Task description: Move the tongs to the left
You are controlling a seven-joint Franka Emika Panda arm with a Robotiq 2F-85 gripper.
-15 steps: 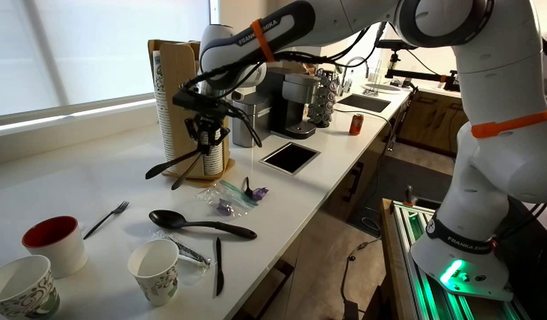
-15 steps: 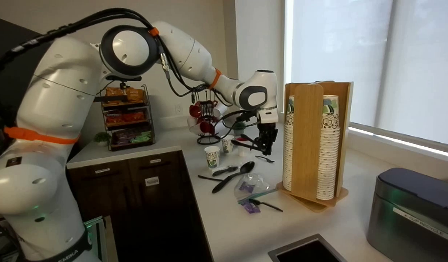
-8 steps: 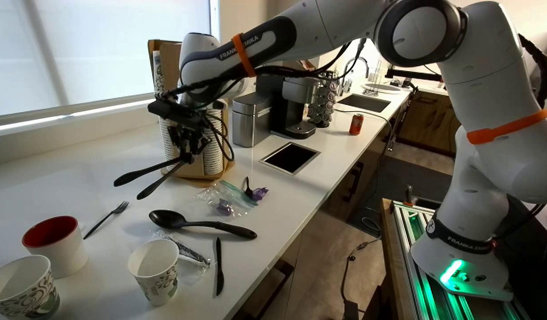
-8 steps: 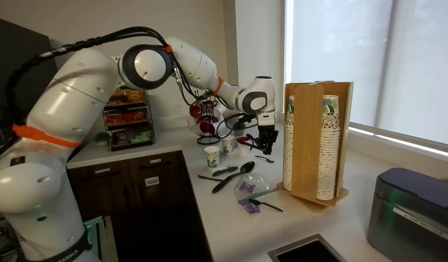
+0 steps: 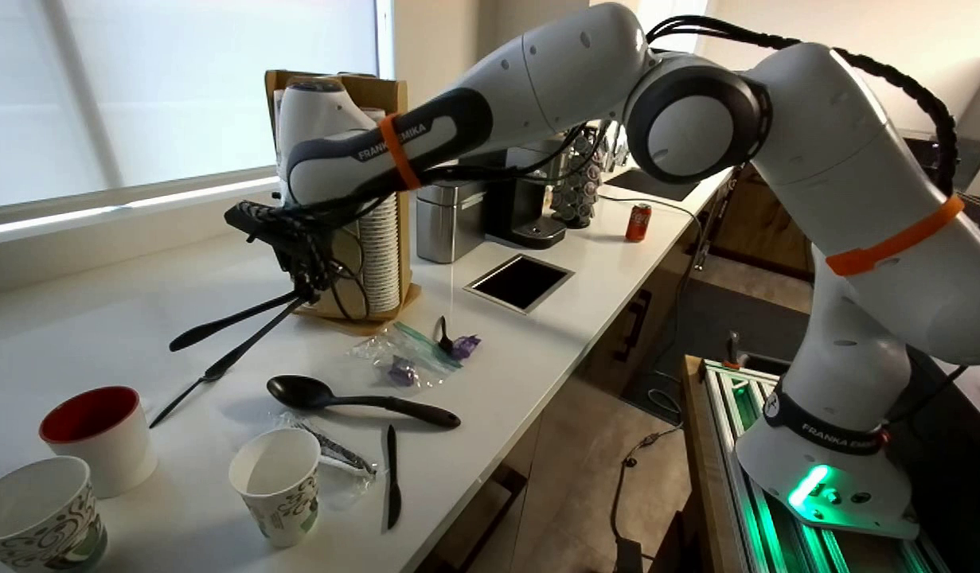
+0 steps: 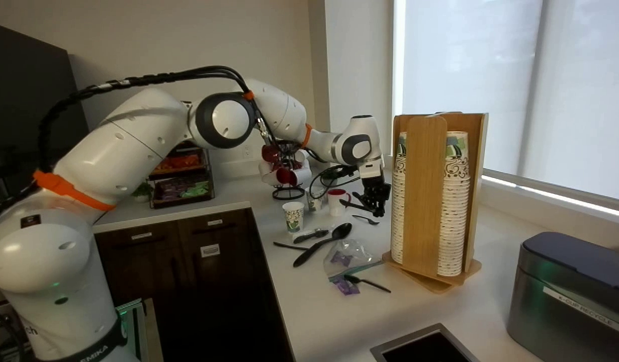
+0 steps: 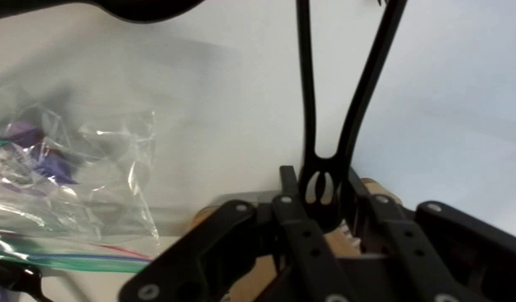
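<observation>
The black tongs (image 5: 193, 335) are held in the air above the white counter, their two thin arms spread in a narrow V. My gripper (image 7: 322, 180) is shut on their joined end, with one finger on each side, in the wrist view. The tongs' arms (image 7: 309, 105) point away from the gripper there. In an exterior view the tongs (image 6: 357, 205) point toward the red-lined mug (image 6: 338, 202). In an exterior view one tip overlaps the head of the black fork (image 5: 175, 402); I cannot tell whether they touch.
A wooden cup holder (image 5: 350, 306) stands close behind the gripper. A big black spoon (image 5: 302, 391), a clear bag (image 5: 394, 350), a knife (image 5: 392, 477) and a wrapped utensil (image 5: 342, 454) lie on the counter. Paper cups (image 5: 276, 487) and the mug stand at the near end.
My gripper has moved down and to the left with the tongs in an exterior view, away from in front of the cup holder toward the fork and mug. The tongs stay held.
</observation>
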